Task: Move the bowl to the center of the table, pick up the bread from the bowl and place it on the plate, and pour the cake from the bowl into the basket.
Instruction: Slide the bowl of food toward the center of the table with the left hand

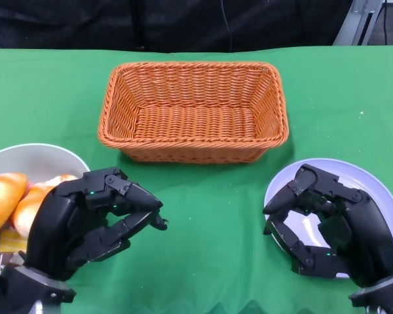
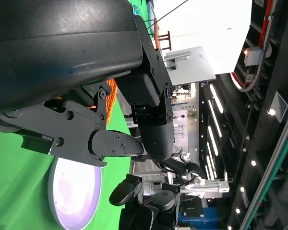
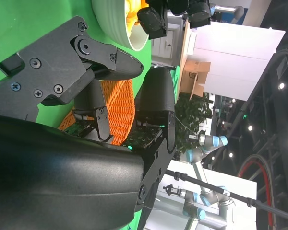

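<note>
A pale bowl (image 1: 36, 157) sits at the table's left edge, holding two golden bread rolls (image 1: 3, 195). Below them a brown and yellow cake piece (image 1: 3, 245) shows, partly hidden by my left hand (image 1: 92, 219). That hand hovers just right of the bowl, fingers loosely bent and apart, holding nothing. A white plate (image 1: 373, 186) lies at the right, and my right hand (image 1: 327, 226) hangs over its near left part, also empty with fingers apart. The right wrist view shows the bowl (image 3: 113, 26). The left wrist view shows the plate (image 2: 74, 191).
An orange wicker basket (image 1: 193, 111) stands empty at the table's centre back, also visible as the basket (image 3: 120, 103) in the right wrist view. Green cloth (image 1: 209, 216) covers the table between my hands. The far table edge meets a dark backdrop.
</note>
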Controlling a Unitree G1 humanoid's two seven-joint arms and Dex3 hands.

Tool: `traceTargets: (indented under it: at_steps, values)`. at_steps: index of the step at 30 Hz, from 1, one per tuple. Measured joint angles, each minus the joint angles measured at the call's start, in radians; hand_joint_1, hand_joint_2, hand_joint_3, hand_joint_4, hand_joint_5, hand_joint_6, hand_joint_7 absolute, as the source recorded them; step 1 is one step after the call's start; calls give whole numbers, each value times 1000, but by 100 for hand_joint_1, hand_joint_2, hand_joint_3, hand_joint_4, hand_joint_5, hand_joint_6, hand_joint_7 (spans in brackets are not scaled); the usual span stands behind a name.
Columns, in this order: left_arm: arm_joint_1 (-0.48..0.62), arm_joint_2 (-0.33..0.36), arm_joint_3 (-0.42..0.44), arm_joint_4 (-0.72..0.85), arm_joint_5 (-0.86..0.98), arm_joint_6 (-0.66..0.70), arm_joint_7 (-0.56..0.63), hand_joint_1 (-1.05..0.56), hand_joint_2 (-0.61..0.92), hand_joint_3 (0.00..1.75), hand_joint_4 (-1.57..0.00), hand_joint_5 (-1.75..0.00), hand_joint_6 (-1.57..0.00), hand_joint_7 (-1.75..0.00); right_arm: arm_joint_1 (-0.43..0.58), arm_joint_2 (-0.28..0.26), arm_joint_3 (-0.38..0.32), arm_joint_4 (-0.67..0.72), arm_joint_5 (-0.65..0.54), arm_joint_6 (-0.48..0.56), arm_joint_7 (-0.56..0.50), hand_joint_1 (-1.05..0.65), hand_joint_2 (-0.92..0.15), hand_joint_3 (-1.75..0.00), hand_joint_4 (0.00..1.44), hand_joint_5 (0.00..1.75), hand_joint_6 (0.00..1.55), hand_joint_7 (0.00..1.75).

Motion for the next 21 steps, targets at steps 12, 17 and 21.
traceTargets:
  at_steps: [12, 17, 21]
  values:
    - [-53, 163, 81, -136, -23, 24, -14, -41, 92, 7, -94, -15, -90, 0, 0, 1, 7, 6, -1, -4, -6, -18, -47, -99, 72, 148, 69, 123]
    - [-60, 209, 124, -176, -60, 56, -19, -47, 92, 4, -91, -6, -84, 0, -1, 2, 8, 18, -1, -6, -6, -19, -47, -99, 71, 148, 68, 123]
    - [-60, 214, 151, -205, -91, 85, -16, -49, 92, 2, -90, -3, -83, 0, -2, 2, 8, 20, 2, -6, -4, -20, -48, -98, 71, 149, 68, 124]
